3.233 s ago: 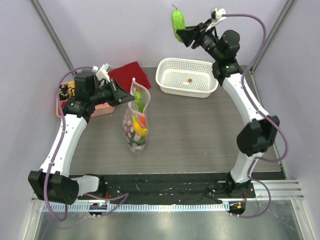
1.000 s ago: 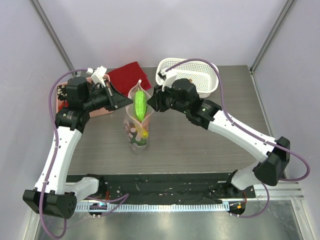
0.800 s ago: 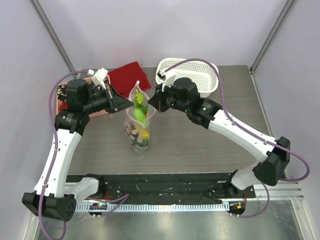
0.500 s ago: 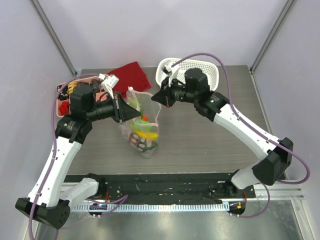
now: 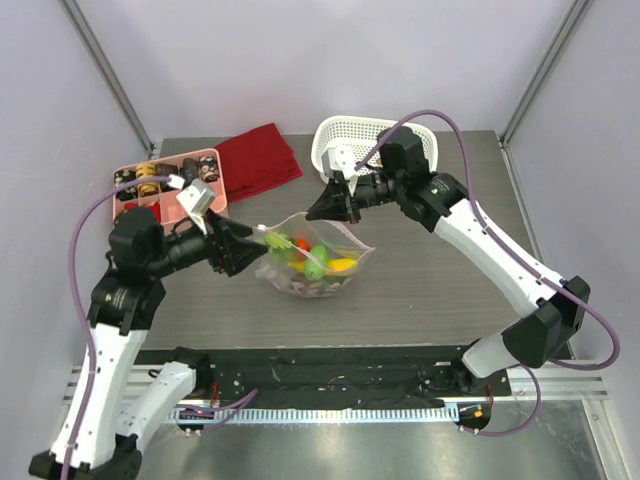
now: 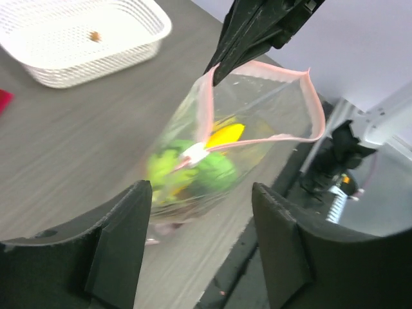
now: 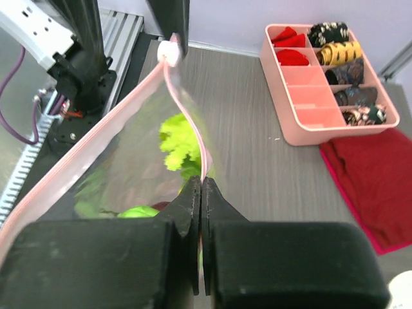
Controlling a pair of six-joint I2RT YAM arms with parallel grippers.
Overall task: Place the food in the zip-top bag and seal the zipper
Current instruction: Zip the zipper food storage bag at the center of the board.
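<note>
Right gripper [image 7: 201, 187]: your jaws are together, clamped on one pink strip partway along the bag [image 5: 345, 245] mouth. The bag hangs from that pinch and sags away below the jaws, and its lower part looks to rest on the worktop [image 5: 420, 290]. Left gripper [image 6: 198, 193]: your jaws are apart with nothing between them. The slider [image 6: 194, 153] sits just ahead of them at one end of the mouth, close but not touching either finger as far as the left wrist view shows. The mouth is unsealed, with the two pink strips bowed apart into an open loop between the two sets of jaws. The food [image 5: 318, 262] is inside the bag, below and ahead of the right jaws: green pieces, something yellow, a bit of red-orange, all bunched at the low end. The left wrist view is blurred there, so I can't separate the pieces. The white basket [image 6: 84, 67] is ahead and left of the left jaws, well apart from the bag. The pink tray [image 7: 309, 96] is ahead and right of the right jaws, with the red cloth [image 7: 367, 187] just beside it.
</note>
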